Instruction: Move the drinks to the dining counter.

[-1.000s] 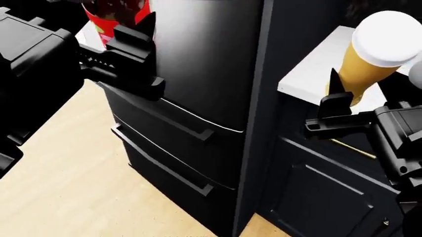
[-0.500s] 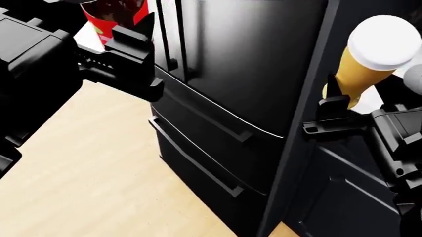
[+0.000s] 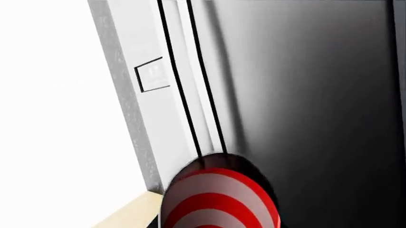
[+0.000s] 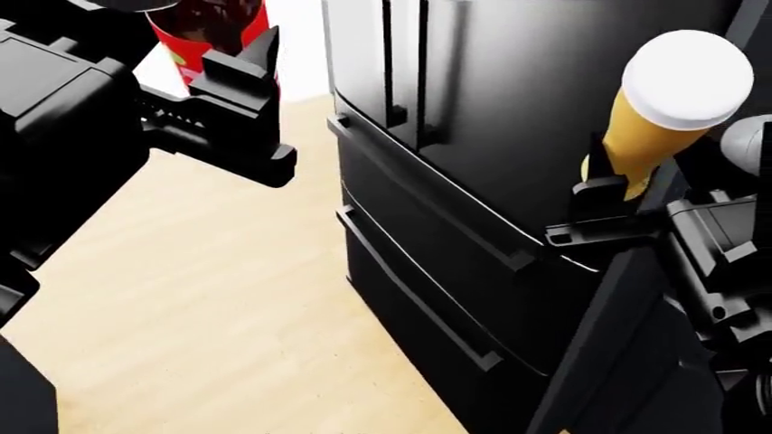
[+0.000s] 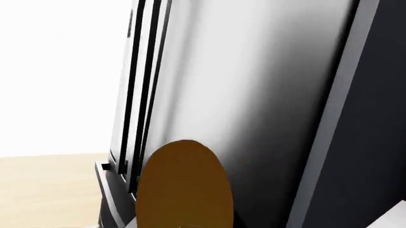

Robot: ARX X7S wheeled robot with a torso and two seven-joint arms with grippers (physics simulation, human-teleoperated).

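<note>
Drinks ride in both grippers: the tall glass of amber beer with a white foam cap (image 4: 667,113) stands upright, clamped low in the right gripper (image 4: 599,203), and the dark cola bottle with a red label (image 4: 208,32) is clamped in the left gripper (image 4: 241,86), its top cut off by the head view's edge. A tall black refrigerator with long bar handles (image 4: 483,181) stands close ahead between the arms, with bare light wooden floor (image 4: 181,307) open toward the left. The label shows red with a yellowish patch, no writing legible.
</note>
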